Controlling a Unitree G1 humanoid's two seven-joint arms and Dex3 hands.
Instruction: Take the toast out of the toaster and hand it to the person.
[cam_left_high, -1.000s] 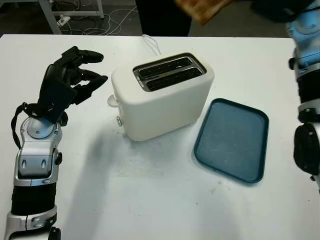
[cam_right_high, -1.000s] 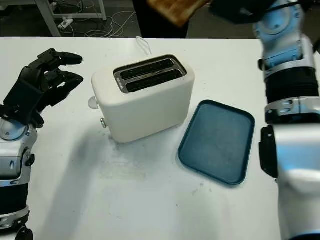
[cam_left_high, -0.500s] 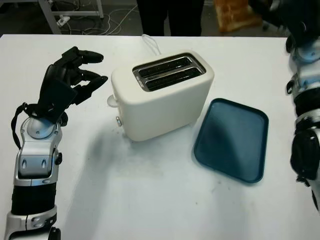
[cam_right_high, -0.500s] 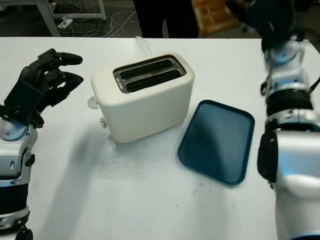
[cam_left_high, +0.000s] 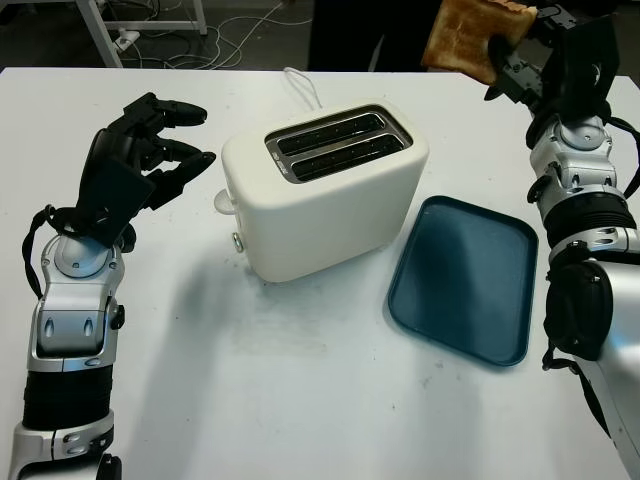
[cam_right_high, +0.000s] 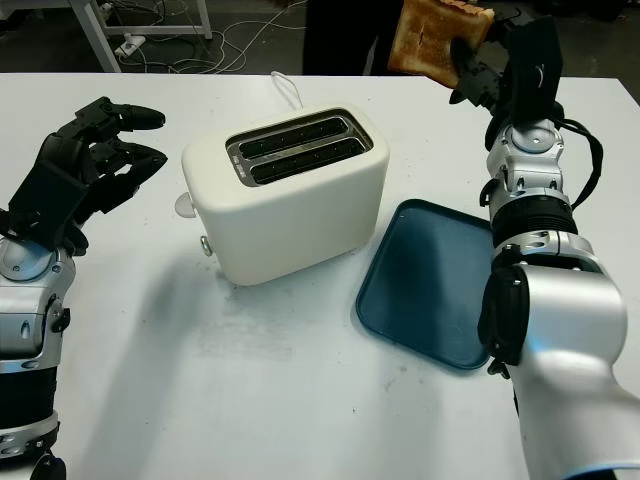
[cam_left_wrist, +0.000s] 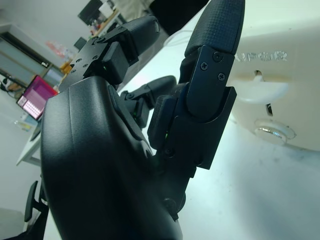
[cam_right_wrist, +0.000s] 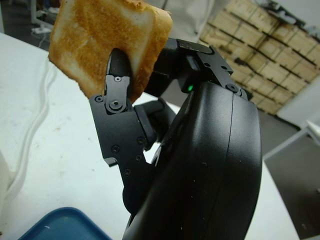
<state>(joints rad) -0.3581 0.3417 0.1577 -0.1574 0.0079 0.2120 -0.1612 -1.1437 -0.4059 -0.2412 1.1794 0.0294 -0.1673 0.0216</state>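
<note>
Above the table's far right edge, head view: the right hand (cam_left_high: 545, 65) clamps the toast (cam_left_high: 470, 38), raised beyond the toaster (cam_left_high: 325, 190) and blue tray (cam_left_high: 465, 280). Left wrist view: the left hand (cam_left_wrist: 145, 125), holding nothing, hangs beside the toaster. Right wrist view: fingers (cam_right_wrist: 116, 95) pinch the toast.

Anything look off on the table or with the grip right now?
Nothing stands out. The right hand holds the toast up past the table's far edge. The toaster stands upright with both slots empty, the blue tray lies flat beside it, and the left hand is open, left of the toaster.
</note>
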